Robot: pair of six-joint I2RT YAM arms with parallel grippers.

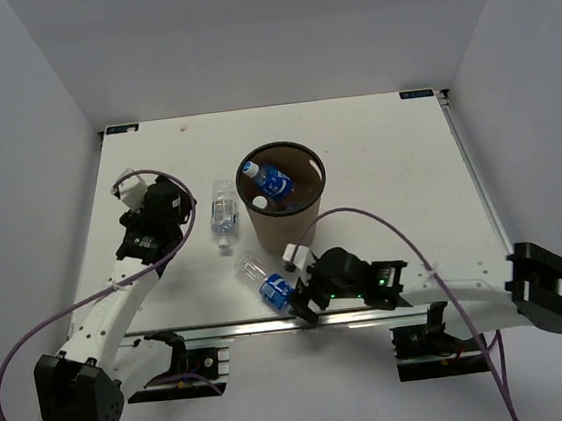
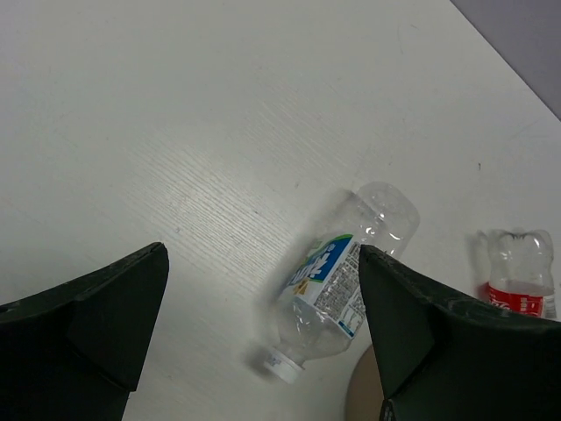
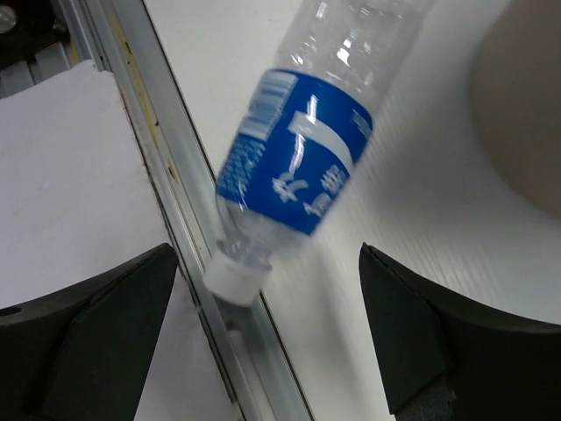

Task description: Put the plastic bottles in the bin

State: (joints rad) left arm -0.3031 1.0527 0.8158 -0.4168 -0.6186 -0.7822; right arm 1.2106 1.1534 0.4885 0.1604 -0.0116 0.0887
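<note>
The left arm reaches up from its base, and its pincer [image 1: 153, 232] hangs well left of the bin [image 1: 281, 233]. Its fingers are spread wide and hold nothing. The right arm lies folded along the near edge of the desk [image 1: 385, 149], elbow out to the right. Its pincer [image 1: 299, 305] is just in front of the bin, also gaping and gripping nothing.

From above, several binned bottles [image 1: 275, 181] show inside the bin. A side bottle [image 1: 223, 212] lies flat just left of the bin, and a front bottle [image 1: 265, 280] lies flat in front of it.

Only the right wrist view shows that the front bottle [image 3: 302, 149] has its cap on the metal rail [image 3: 166, 167]. The neck sits between the open fingers with gaps on both sides.

Only the left wrist view shows a red-labelled bottle [image 2: 521, 281] past the side bottle [image 2: 337, 285], at the frame's right edge. Where it lies relative to the bin is unclear.
</note>
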